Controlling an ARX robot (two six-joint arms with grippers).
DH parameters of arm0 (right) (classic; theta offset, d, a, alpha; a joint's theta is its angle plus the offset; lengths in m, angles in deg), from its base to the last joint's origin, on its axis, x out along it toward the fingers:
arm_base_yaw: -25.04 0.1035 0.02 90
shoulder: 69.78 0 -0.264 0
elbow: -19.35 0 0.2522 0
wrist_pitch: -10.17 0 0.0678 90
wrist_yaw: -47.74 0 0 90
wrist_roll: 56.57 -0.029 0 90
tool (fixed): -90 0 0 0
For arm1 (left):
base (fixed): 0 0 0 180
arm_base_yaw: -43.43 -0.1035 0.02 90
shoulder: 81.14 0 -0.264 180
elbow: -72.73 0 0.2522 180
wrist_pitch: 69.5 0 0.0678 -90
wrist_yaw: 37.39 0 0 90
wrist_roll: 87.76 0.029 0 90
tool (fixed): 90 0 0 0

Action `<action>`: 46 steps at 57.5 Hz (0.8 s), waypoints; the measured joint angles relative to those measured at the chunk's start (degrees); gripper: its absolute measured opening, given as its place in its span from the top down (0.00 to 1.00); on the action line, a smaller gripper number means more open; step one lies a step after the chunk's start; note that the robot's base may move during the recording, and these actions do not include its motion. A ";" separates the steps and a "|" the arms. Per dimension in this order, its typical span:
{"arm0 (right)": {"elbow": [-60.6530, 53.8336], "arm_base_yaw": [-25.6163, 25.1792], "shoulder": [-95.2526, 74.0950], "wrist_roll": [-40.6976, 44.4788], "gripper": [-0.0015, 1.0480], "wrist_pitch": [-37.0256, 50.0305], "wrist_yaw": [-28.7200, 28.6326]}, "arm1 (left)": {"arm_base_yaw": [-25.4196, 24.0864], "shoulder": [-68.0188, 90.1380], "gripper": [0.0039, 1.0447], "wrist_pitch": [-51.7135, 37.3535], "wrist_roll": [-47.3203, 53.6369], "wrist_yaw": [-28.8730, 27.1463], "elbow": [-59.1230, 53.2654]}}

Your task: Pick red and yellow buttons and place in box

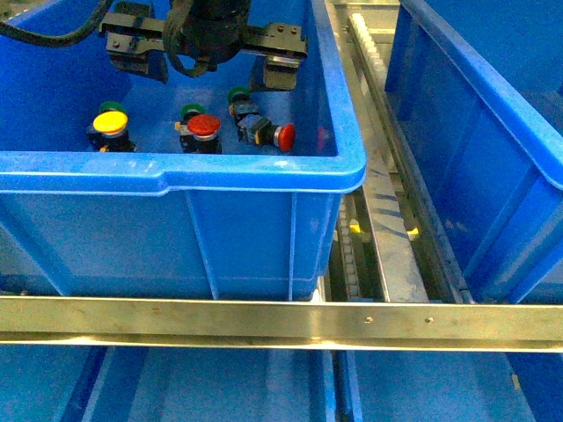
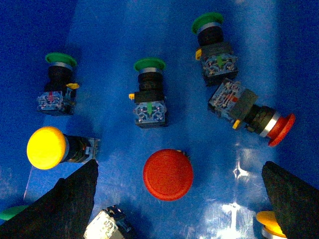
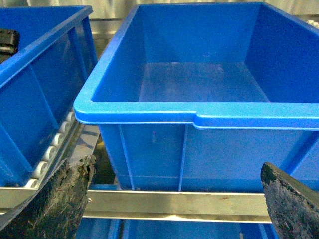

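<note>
**A:** How is the left arm posed?

**B:** It reaches down into the left bin [image 1: 176,167] from above. The left gripper [image 1: 211,72] points at the bin floor, spread wide and holding nothing. In its wrist view the two fingers [image 2: 70,204] stand at either side, with a red button [image 2: 168,174] cap-up between them, untouched.

**A:** And the right arm?

**B:** It is out of the front view. Its own camera shows the right gripper [image 3: 174,204] also spread wide with nothing in it. It is held low and faces the near wall of the right bin [image 3: 149,112].

**A:** Can any writing be read?

**B:** There are small markings on the switch bodies, but they are too small to read.

**A:** What do the bins hold?

**B:** In the left bin, a yellow button [image 2: 47,147] lies on its side just beside one finger. A second red button [image 2: 279,129] lies on its side near the other finger. Three green buttons [image 2: 149,64] sit further off, well apart from each other. Another yellow cap [image 2: 271,221] shows at the picture's edge, against the far finger. Of the right bin, only the blue floor and walls show. The two bins stand side by side with rollers [image 1: 369,53] between them, behind a metal rail [image 1: 264,321].
</note>
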 joint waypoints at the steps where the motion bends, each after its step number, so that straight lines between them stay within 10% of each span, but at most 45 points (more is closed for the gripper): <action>1: 0.00 0.00 0.00 0.00 0.06 0.00 0.00 | -0.11 0.00 0.07 0.00 -0.02 0.02 -0.04; 46: 0.00 0.00 0.00 0.00 0.06 0.00 0.02 | -2.34 5.11 0.07 -4.46 1.20 2.82 -4.79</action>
